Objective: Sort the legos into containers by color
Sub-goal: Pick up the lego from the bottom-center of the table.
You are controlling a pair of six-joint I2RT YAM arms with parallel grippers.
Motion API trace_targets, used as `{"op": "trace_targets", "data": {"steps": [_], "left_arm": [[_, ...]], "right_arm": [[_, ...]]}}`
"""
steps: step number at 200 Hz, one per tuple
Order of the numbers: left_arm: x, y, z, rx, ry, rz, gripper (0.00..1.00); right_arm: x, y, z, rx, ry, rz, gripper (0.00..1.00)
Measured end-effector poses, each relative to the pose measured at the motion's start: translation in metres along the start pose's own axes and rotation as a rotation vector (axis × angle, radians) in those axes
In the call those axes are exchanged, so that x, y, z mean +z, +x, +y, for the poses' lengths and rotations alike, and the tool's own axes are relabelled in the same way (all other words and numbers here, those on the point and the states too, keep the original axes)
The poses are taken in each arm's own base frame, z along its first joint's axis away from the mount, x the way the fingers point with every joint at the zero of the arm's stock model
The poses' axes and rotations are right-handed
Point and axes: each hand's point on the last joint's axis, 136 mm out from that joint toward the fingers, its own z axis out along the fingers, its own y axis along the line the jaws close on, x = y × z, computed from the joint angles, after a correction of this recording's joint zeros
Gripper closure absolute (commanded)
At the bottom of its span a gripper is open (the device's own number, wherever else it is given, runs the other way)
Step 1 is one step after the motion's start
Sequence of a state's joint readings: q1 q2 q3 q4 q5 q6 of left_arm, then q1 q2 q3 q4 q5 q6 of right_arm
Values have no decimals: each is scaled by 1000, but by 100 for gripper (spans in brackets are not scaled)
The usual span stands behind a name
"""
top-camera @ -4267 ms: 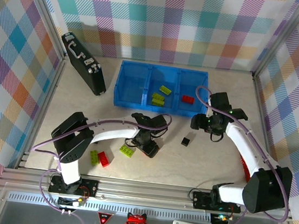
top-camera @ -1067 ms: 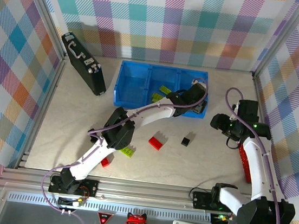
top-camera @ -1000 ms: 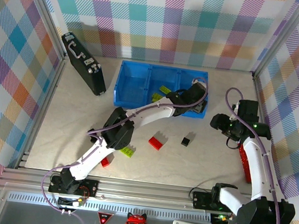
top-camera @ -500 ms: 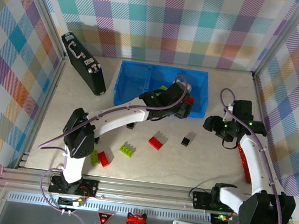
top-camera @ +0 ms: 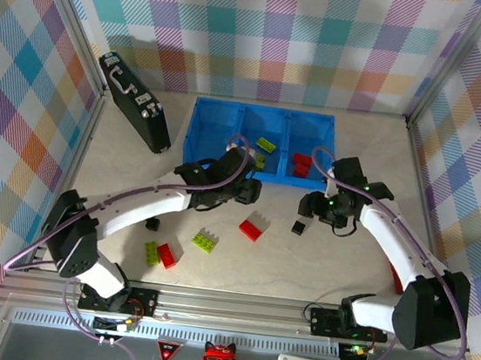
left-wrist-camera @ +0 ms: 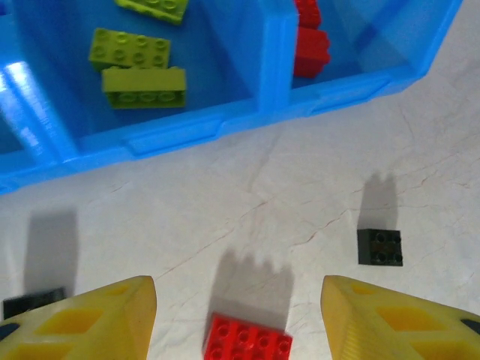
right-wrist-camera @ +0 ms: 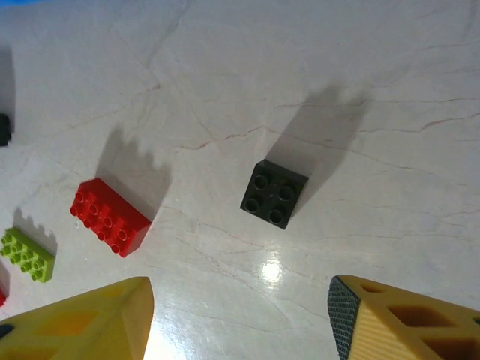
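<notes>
Two hands released, empty: left hand (left-wrist-camera: 236, 300), right hand (right-wrist-camera: 240, 294); the latter is to be squared over black brick (right-wrist-camera: 274, 194) before closing.

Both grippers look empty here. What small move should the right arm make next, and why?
Probably lower the right gripper onto the black brick. Its jaws stand open and empty, and the brick lies studs up on the table just ahead of them, well apart from the red brick.
</notes>
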State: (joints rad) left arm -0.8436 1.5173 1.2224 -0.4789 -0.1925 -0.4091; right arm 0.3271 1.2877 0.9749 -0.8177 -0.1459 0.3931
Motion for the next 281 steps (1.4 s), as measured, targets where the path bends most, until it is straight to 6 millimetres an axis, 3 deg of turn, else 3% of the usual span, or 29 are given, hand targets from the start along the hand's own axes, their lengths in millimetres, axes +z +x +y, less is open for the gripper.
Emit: {"op": "trace_targets", "data": {"steps": [60,121,209,281], "left_arm": [[-8,34,62,-127,-65,41,40],[-22,54,103,-254,-86,52,40],[-42,69,136,-387,-84,55,39],[-59,79,146,-419,-88,53,39]], "right_arm": [[24,11,26,-95,15,73,38],[50,15,65,-215,12,127,39],[89,27,112,-428,50,201,43],[109,46,121,-553,91,257,43]]}}
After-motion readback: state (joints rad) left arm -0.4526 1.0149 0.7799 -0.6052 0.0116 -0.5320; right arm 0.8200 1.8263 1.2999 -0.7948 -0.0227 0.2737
